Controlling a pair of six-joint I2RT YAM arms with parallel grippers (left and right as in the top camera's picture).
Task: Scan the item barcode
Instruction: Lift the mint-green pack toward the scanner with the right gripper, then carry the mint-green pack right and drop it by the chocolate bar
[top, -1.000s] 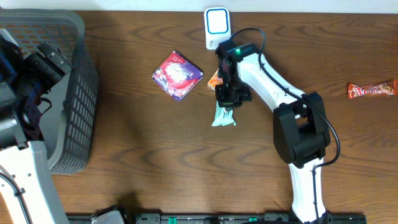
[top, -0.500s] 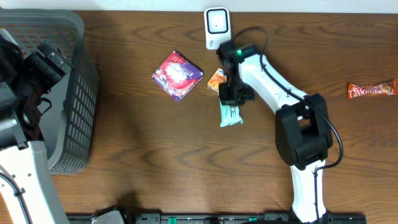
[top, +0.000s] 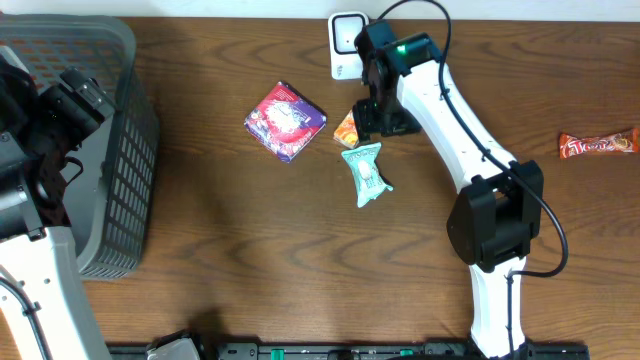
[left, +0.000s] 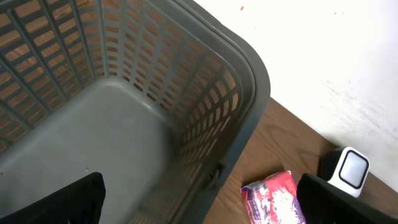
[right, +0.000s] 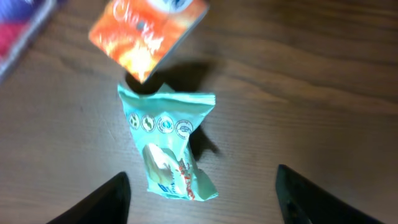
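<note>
Mint-green crinkled snack packet (top: 366, 175), lying loose on the wooden table (top: 250, 250), just beside an orange packet (top: 347, 128), white barcode scanner (top: 347, 38) standing near, at the table's far edge.

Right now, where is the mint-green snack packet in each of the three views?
Overhead: the mint-green packet lies near the centre of the table.
Left wrist: not in it.
Right wrist: lower centre, slightly left.
Shared landmark: the orange packet at its top end, in overhead and right wrist.

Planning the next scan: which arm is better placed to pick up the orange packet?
Right. The right tool, open, hangs beside the orange packet and scanner; the left tool sits far off above the basket.
</note>
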